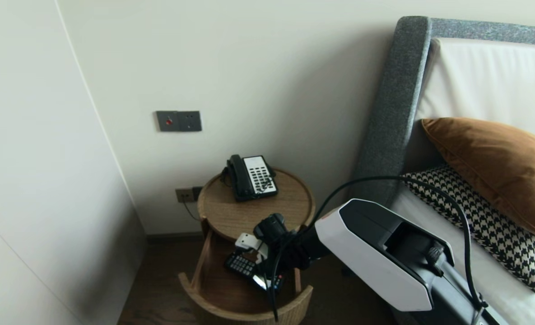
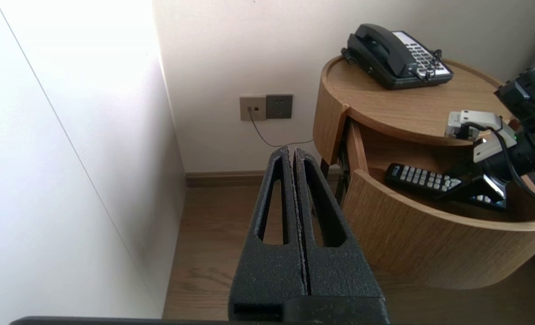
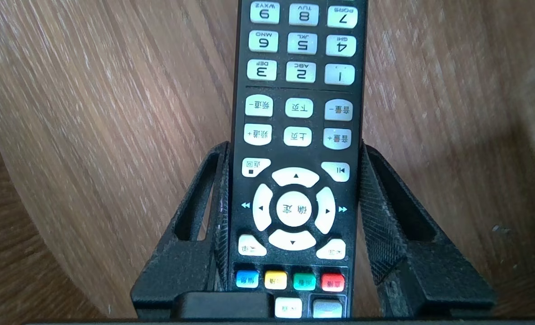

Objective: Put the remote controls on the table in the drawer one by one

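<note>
Remote control point(image 1: 241, 265): slim black plastic bar, keys facing up, inside the open drawer point(image 1: 249, 312) of a round wooden bedside table point(image 1: 231, 212).

Head view. Its long axis runs on a diagonal across the drawer. 1 end shows beyond the right gripper point(image 1: 256, 273), which reaches down into the drawer from the white and black arm. A black telephone point(image 1: 252, 177) with a white keypad sits at the back of the table top. Beside the table are a grey fabric headboard point(image 1: 393, 113), a brown velvet cushion point(image 1: 497, 171) and a houndstooth cushion point(image 1: 497, 230).

Left wrist view. The left gripper point(image 2: 293, 151) hangs over the wood floor well to the side of the table, its 2 black textured fingers pressed together. The remote control point(image 2: 423, 179) lies about level in the curved drawer point(image 2: 430, 239), its free end pointing away from the right gripper point(image 2: 475, 187). The telephone point(image 2: 396, 56) is on the table point(image 2: 407, 108).

Right wrist view. The remote control point(image 3: 296, 113) runs straight out from the right gripper point(image 3: 294, 149), with the number keys at the far end and 4 coloured keys nearest the wrist. The 2 ribbed fingers point(image 3: 215, 189) pinch its long edges at the round arrow pad. Grained wood lies beneath. Whether the remote touches it cannot be told.
</note>
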You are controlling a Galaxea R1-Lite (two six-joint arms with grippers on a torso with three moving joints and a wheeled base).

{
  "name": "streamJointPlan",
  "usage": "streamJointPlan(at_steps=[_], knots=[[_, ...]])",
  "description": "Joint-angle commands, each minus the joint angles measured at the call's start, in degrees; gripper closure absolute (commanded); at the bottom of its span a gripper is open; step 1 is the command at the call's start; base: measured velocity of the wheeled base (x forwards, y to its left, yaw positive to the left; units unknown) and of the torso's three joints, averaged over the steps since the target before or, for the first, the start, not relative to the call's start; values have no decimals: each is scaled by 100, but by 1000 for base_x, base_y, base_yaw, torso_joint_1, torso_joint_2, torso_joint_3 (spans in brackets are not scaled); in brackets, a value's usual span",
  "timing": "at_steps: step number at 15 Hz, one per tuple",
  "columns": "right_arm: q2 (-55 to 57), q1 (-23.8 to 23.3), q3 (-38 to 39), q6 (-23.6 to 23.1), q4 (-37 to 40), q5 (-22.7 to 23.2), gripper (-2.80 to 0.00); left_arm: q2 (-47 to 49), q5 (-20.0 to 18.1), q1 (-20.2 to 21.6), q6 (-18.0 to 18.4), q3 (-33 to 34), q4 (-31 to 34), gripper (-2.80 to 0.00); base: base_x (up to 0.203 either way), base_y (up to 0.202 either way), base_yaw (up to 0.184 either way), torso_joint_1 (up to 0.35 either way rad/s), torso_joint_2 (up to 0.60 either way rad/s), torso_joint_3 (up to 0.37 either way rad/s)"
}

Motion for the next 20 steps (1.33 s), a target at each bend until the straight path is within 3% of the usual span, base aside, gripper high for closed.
streamJointPlan(at_steps=[1, 9, 10, 20], knots=[[-21, 3, -24, -10, 0, 8, 0, 0, 0, 0, 0, -4, 0, 0, 0, 0, 0, 0, 0, 0], [72, 3, -68, -27, 13, -27, 0, -6, 0, 0, 0, -4, 0, 0, 0, 0, 0, 0, 0, 0], [76, 3, -76, -27, 9, -27, -280, 0, 0, 0, 0, 1, 0, 0, 0, 0, 0, 0, 0, 0], [-421, 30, 160, 68, 18, -10, -280, 0, 0, 0, 0, 4, 0, 0, 0, 0, 0, 0, 0, 0]])
